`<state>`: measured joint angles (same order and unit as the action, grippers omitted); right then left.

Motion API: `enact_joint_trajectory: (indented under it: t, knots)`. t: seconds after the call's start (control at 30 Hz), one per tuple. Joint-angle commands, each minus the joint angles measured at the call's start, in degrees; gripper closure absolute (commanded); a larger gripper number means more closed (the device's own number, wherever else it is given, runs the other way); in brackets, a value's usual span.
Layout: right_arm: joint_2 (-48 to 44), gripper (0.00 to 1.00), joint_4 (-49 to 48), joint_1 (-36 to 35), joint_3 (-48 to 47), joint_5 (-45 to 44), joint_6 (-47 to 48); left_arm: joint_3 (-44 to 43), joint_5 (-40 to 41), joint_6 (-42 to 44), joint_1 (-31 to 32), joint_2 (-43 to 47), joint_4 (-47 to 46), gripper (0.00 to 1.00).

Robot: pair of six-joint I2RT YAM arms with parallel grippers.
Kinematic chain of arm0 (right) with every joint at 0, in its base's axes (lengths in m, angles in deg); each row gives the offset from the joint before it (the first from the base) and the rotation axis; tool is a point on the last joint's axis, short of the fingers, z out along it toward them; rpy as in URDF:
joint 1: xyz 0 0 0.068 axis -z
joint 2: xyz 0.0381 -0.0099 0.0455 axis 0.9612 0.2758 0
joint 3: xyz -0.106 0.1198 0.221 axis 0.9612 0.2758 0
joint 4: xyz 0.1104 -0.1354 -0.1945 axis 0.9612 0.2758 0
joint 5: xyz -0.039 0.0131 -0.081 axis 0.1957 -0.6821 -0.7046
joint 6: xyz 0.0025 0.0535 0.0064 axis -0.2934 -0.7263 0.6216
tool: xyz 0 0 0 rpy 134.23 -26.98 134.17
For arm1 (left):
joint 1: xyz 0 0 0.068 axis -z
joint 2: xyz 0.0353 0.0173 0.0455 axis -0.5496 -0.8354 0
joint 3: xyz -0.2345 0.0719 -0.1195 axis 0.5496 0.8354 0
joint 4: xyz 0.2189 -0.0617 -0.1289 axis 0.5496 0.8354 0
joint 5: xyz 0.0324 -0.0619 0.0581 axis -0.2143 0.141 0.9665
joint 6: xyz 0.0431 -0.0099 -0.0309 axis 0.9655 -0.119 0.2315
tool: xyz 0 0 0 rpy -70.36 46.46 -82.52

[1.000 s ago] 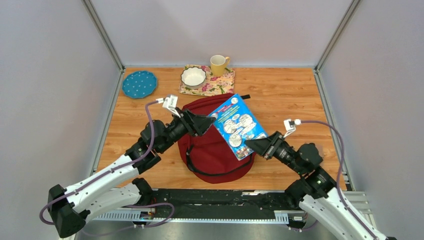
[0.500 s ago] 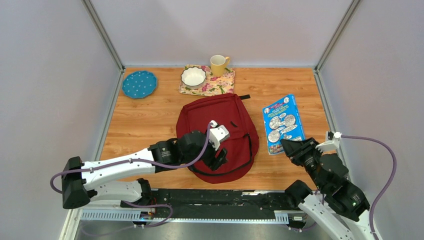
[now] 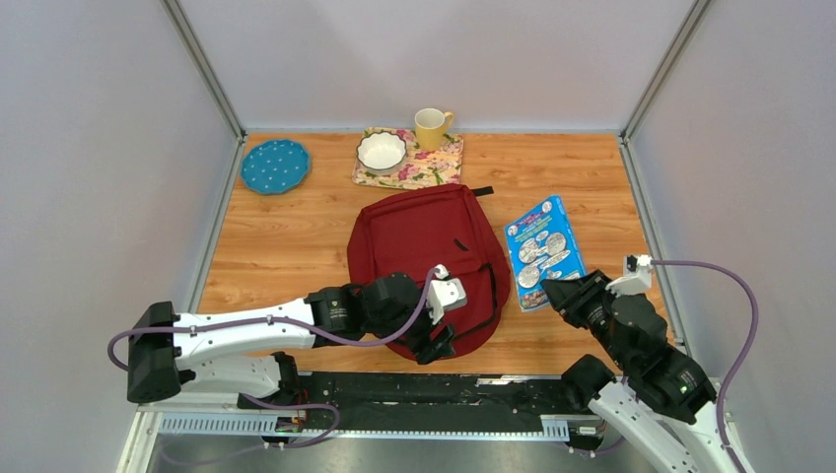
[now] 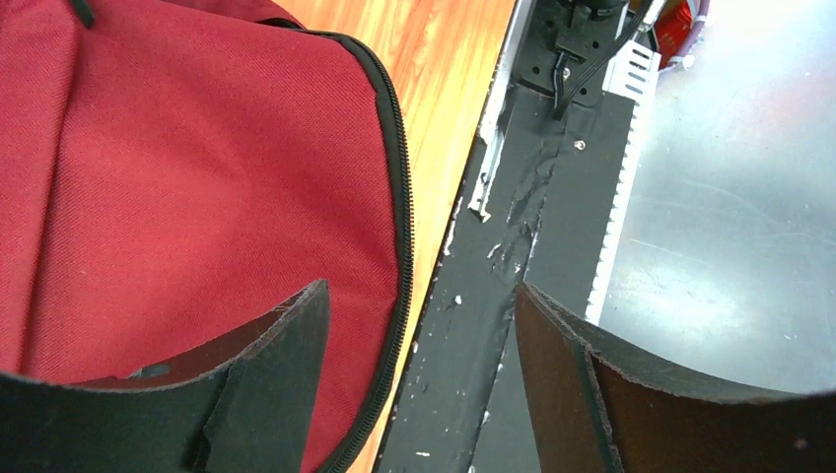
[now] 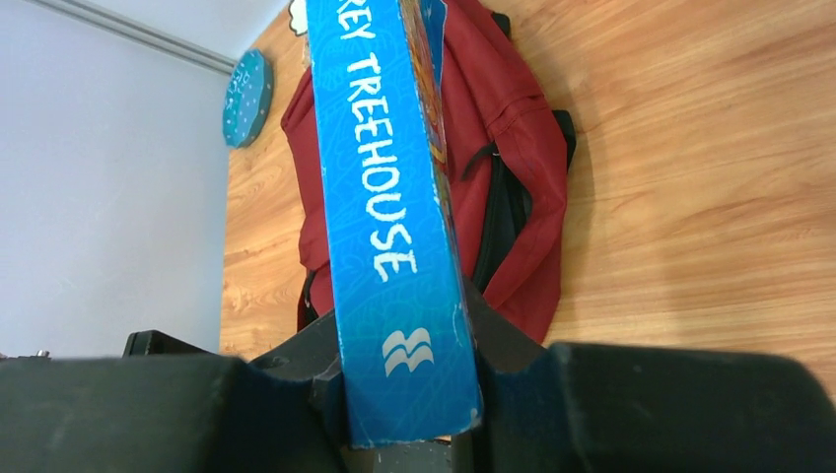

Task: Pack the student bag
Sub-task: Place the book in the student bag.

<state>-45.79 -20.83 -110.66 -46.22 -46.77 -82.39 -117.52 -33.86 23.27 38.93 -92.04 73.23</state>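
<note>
Mid-table, flat on the wooden table [image 3: 286,236]: student bag [image 3: 424,246], dark red, black zipper round its edge. Left gripper [image 3: 441,340] at the bag's near edge, jaws spread wide, nothing between them; one finger over the fabric, the other over the black rail [image 4: 532,227]. Right gripper [image 3: 548,292] clamped on the blue "Treehouse" book [image 3: 540,248], just right of the bag. Far edge: white bowl [image 3: 381,151], yellow mug [image 3: 429,128], floral mat [image 3: 434,168].

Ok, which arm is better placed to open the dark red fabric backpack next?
Left, probably. The left gripper is open and empty at the dark red fabric backpack's near zippered edge, while the right gripper is shut on the blue book.
</note>
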Motion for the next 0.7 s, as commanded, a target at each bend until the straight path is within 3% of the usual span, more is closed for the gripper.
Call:
enact_joint_trajectory:
  t: [0.0, 0.2, 0.3, 0.5, 0.53, 0.67]
  knots:
    - [0.5, 1.0, -9.1, 0.0, -0.3, 2.2, -1.1, -0.4, 0.0, 1.4, 0.5, -1.8, -1.6, 0.24]
    - [0.6, 1.0, -9.3, -0.1, 0.0, 2.6, -0.9, -0.8, 4.5, 1.6, 0.5, -4.9, -1.1, 0.25]
    - [0.8, 1.0, -9.7, -0.1, 0.1, 3.3, -0.9, -1.6, 4.5, 1.1, 0.4, -6.9, -1.3, 0.3]
    - [1.4, 1.0, -10.0, 0.0, -0.1, 3.7, -0.3, -2.3, 5.1, 0.5, 0.4, -8.4, -2.2, 0.54]
    - [1.4, 1.0, -10.0, -0.1, -0.2, 3.7, -0.3, -2.2, 5.4, 0.6, 0.5, -8.3, -2.3, 0.64]
    - [1.4, 1.0, -10.0, -0.1, 0.2, 3.9, -0.5, -1.5, 6.1, 0.3, 0.4, -7.3, -2.8, 0.72]
